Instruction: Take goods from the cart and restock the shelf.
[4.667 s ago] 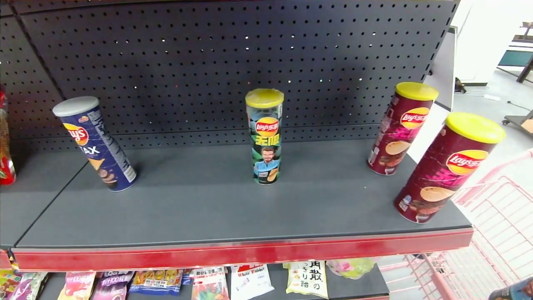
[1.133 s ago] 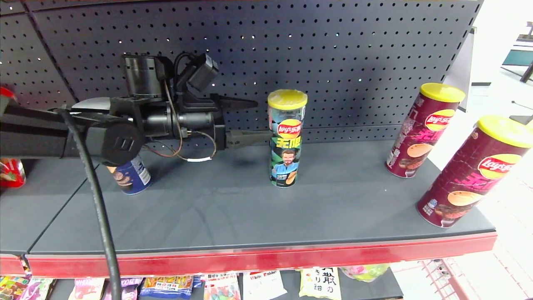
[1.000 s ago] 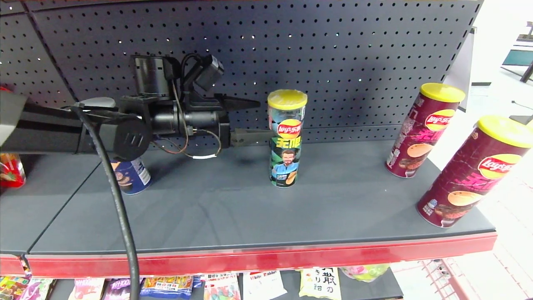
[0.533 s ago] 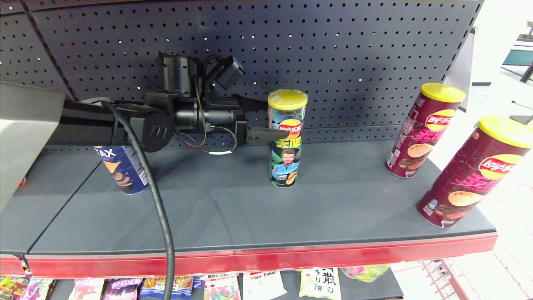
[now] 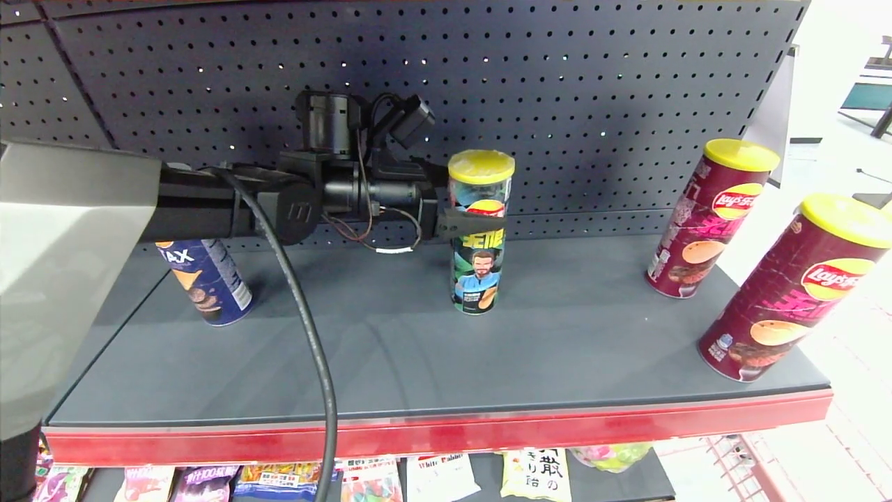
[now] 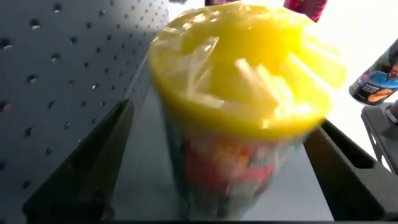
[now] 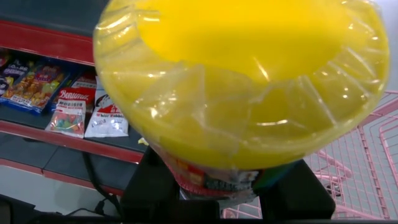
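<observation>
A green-and-blue chips can (image 5: 479, 233) with a yellow lid stands upright mid-shelf (image 5: 390, 362). My left gripper (image 5: 474, 200) comes in from the left at the can's upper part, open, with one finger (image 5: 468, 220) in front and the other behind it. In the left wrist view the can (image 6: 239, 99) sits between the fingers (image 6: 81, 168) with gaps on both sides. My right gripper (image 7: 217, 196) is shut on another yellow-lidded chips can (image 7: 242, 81), held low by the pink cart (image 7: 373, 162).
A blue can (image 5: 207, 282) stands at the shelf's left behind my arm. Two maroon cans (image 5: 704, 216) (image 5: 787, 286) stand at the right end. Pegboard (image 5: 557, 84) backs the shelf. Snack bags (image 5: 432, 477) fill the lower shelf.
My left arm has come in from the left and slid right until its open fingers straddle the middle can. The cans have not moved. The head view shifted slightly after the earliest frame.
</observation>
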Tool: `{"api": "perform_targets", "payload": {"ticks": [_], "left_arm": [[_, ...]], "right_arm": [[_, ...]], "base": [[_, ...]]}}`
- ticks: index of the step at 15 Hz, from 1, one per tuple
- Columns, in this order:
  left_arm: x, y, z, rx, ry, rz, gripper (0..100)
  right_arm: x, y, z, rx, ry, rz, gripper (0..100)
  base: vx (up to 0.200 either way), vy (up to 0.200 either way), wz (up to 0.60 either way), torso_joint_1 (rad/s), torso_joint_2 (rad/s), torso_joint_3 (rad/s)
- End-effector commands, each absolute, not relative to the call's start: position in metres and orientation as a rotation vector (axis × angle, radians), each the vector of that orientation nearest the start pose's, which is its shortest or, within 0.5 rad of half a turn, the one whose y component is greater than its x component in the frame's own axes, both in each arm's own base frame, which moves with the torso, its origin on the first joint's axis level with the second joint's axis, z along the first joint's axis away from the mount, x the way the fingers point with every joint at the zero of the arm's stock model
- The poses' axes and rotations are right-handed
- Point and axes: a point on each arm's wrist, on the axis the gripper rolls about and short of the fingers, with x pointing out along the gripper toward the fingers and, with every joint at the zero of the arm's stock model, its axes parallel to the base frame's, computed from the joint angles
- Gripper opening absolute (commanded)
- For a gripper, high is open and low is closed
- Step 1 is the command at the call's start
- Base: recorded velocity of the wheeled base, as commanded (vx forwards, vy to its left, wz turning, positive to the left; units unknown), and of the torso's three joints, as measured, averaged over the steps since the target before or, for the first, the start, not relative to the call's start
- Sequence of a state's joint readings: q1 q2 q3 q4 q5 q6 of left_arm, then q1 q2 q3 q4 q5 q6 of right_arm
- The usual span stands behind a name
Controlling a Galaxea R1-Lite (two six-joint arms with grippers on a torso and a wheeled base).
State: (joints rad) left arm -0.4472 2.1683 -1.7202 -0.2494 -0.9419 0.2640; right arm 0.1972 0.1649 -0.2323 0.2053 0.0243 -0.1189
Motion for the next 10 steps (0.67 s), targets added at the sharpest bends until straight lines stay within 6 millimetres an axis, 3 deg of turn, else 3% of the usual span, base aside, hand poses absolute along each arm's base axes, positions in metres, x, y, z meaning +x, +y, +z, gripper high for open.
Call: {"api": "perform_targets", "payload": {"ticks": [1, 2, 7, 10], "left_arm": [[0.401, -0.216, 0.218, 0.167, 0.025, -1.408, 100], [0.402, -0.216, 0.216, 0.166, 0.029, -1.407, 0], [0.397, -0.221, 0.217, 0.166, 0.028, -1.421, 0], [0.383, -0.224, 0.229, 0.172, 0.009, -1.444, 0]], "right_arm": [[-0.025, -0.004, 0.122, -0.130, 0.126, 0.230, 0], [-0.025, -0.004, 0.122, -0.130, 0.126, 0.230, 0], [-0.025, -0.004, 0.122, -0.122, 0.124, 0.226, 0], [-0.025, -0.005, 0.122, -0.116, 0.122, 0.217, 0]], "base": [[0.000, 0.000, 0.00, 0.000, 0.00, 0.000], [0.000, 0.000, 0.00, 0.000, 0.00, 0.000], [0.000, 0.000, 0.00, 0.000, 0.00, 0.000], [0.000, 0.000, 0.00, 0.000, 0.00, 0.000]]}}
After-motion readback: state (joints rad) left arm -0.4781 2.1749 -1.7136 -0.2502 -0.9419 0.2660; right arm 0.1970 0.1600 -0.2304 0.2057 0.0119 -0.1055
